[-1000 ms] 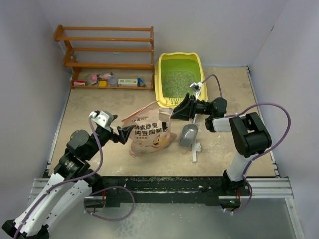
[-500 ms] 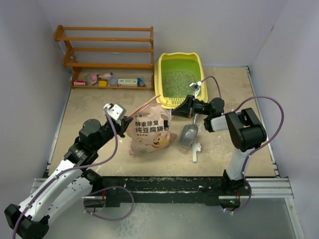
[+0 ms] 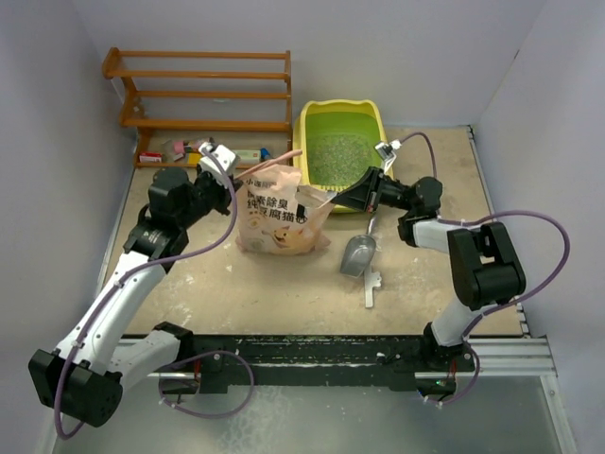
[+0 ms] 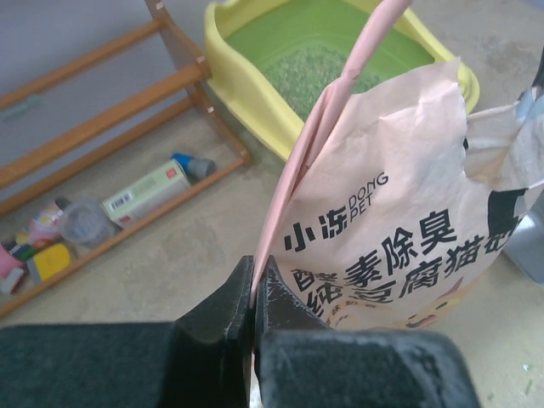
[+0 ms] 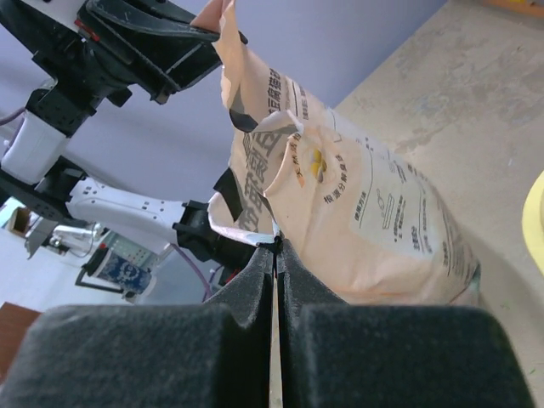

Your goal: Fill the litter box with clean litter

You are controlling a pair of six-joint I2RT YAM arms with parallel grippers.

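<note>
A: What are the arms doing?
B: Holding the litter bag [image 3: 279, 225] upright. The left gripper [image 4: 255, 279] is pinched shut on its left edge, the right gripper [image 5: 274, 247] on its top right edge.
A: Where's the litter box [image 3: 303, 142]?
B: Just behind the bag, on the far side, with some clean litter [image 3: 336, 157] inside.
A: What next?
B: I think they must tip the bag's top over the yellow rim and pour.

A crinkled pink-tan printed bag [image 3: 280, 219] is standing upright around the middle of the tabletop [image 3: 189, 284], its top gaping open. A grey scoop [image 3: 357, 253] is lying just right of it, its handle pointing toward the far edge. A wooden shelf rack [image 3: 203, 95] is sitting at the far left corner, with small packages [image 3: 194, 151] crowding its bottom shelf.
</note>
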